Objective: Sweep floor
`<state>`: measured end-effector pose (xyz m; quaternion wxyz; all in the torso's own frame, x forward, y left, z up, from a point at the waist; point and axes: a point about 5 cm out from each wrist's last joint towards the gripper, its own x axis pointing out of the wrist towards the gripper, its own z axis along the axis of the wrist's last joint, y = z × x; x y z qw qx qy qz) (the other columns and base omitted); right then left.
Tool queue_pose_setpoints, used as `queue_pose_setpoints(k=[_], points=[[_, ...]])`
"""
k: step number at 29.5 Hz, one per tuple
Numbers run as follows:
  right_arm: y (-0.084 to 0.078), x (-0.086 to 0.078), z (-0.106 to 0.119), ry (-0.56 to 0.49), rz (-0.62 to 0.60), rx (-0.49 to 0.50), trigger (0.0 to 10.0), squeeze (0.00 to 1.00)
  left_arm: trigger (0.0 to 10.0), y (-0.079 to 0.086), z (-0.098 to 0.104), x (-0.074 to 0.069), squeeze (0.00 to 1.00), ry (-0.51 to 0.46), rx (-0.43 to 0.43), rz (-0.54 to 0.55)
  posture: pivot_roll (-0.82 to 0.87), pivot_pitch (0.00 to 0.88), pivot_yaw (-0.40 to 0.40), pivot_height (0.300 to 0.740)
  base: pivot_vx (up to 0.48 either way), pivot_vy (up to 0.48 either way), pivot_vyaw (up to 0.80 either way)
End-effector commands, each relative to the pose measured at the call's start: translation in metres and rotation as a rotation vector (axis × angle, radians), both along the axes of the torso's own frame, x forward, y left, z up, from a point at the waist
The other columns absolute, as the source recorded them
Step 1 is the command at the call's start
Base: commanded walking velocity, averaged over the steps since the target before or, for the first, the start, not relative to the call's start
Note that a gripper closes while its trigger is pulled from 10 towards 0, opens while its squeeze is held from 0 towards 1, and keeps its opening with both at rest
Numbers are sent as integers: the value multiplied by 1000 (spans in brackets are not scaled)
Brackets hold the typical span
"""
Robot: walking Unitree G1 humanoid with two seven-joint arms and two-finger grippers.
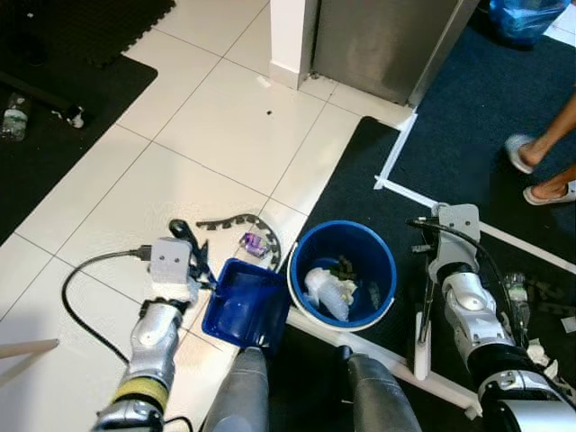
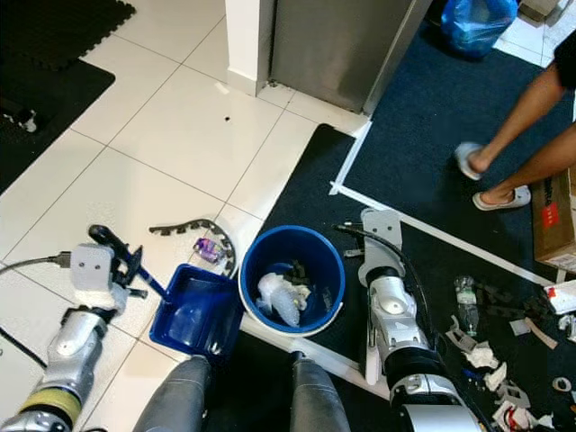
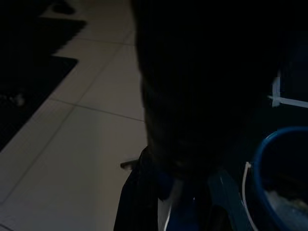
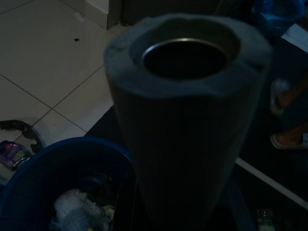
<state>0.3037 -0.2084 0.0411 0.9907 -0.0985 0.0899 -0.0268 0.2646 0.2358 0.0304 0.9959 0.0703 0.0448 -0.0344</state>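
Note:
My left gripper (image 1: 196,259) is shut on the dark handle of a blue dustpan (image 1: 241,306), which rests on the white tiles beside a blue bucket (image 1: 346,227). The bucket holds crumpled white paper (image 1: 328,292). A purple wrapper (image 1: 253,243) and a black curved strip (image 1: 236,220) lie just beyond the dustpan's mouth. My right gripper (image 1: 421,238), right of the bucket over the dark carpet, is shut on a broom handle (image 4: 185,120), a grey padded tube; its thin grey shaft (image 1: 423,337) runs down to a white head beside my forearm.
A person's sandalled feet (image 2: 490,175) stand on the carpet at the right. Scraps, a bottle (image 2: 465,301) and a cardboard box (image 2: 553,216) litter that side. A steel cabinet (image 1: 387,45) stands ahead, with black mats (image 1: 54,90) at the far left. White tape lines (image 1: 396,153) cross the carpet.

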Motion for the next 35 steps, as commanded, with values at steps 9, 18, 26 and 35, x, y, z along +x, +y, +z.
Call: queue_pose_setpoints(k=[9, 18, 26, 35], points=[[-7, -14, -25, 137, -55, 26, 10000, 0, 0, 16, -10, -3, 0, 73, -29, 90, 169, 183, -34, 740, 0, 0, 0], [-4, 4, -13, 123, -65, 48, 10000, 0, 10000, 32, -28, -13, 0, 213, -118, 238, 182, 77, -34, 740, 0, 0, 0], [-5, 7, -14, 151, -87, 73, 10000, 0, 10000, 23, -56, -32, 0, 396, -96, 246, 183, 34, -46, 740, 0, 0, 0], [-13, 1, -21, 188, -135, 63, 10000, 0, 10000, 15, -77, -53, 0, 543, -67, 209, 177, 0, -36, 740, 0, 0, 0]])
